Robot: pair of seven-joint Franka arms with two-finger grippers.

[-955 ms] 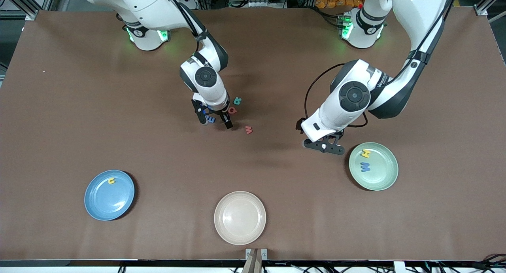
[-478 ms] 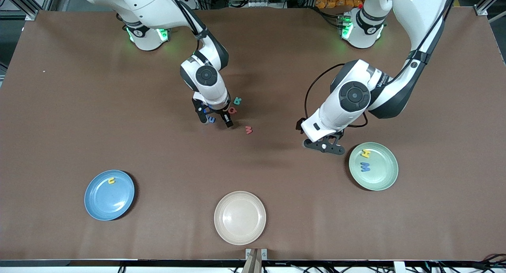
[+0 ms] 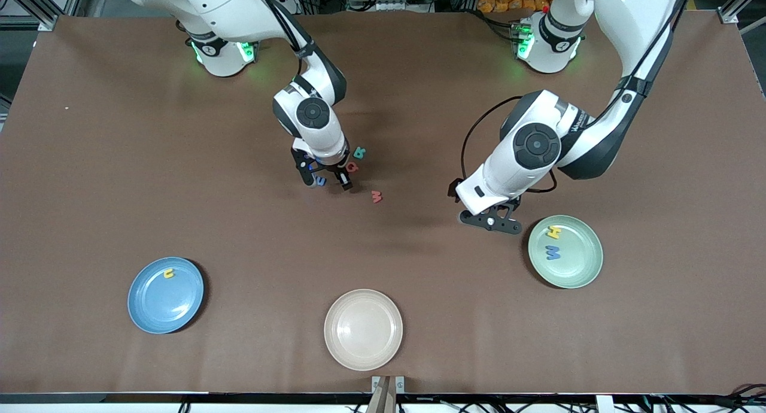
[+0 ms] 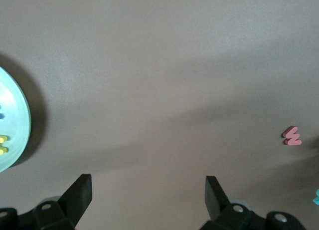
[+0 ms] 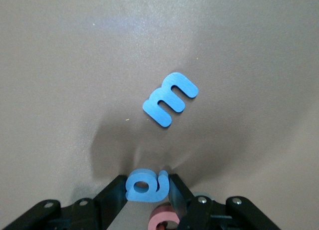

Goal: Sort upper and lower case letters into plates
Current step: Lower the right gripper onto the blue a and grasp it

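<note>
My right gripper (image 3: 327,182) is low over the table's middle, shut on a small blue letter (image 5: 144,186). A blue "m" (image 5: 170,99) lies flat just past its fingertips and also shows in the front view (image 3: 321,181). A red letter (image 3: 352,167) and a teal letter (image 3: 359,153) lie beside the gripper. A red "m" (image 3: 376,196) lies nearer the camera. The blue plate (image 3: 179,305) holds a yellow letter (image 3: 169,274). The mint green plate (image 3: 577,266) holds a yellow letter (image 3: 554,231) and a blue letter (image 3: 553,252). My left gripper (image 3: 491,222) is open and empty beside the mint plate.
A beige plate (image 3: 363,329) sits near the table's front edge, between the other two plates. The left wrist view shows the mint plate's rim (image 4: 22,115), the red "m" (image 4: 292,136) and bare brown table between the fingers.
My right gripper's fingers have drawn in a long way around the blue letter. The left arm has not moved.
</note>
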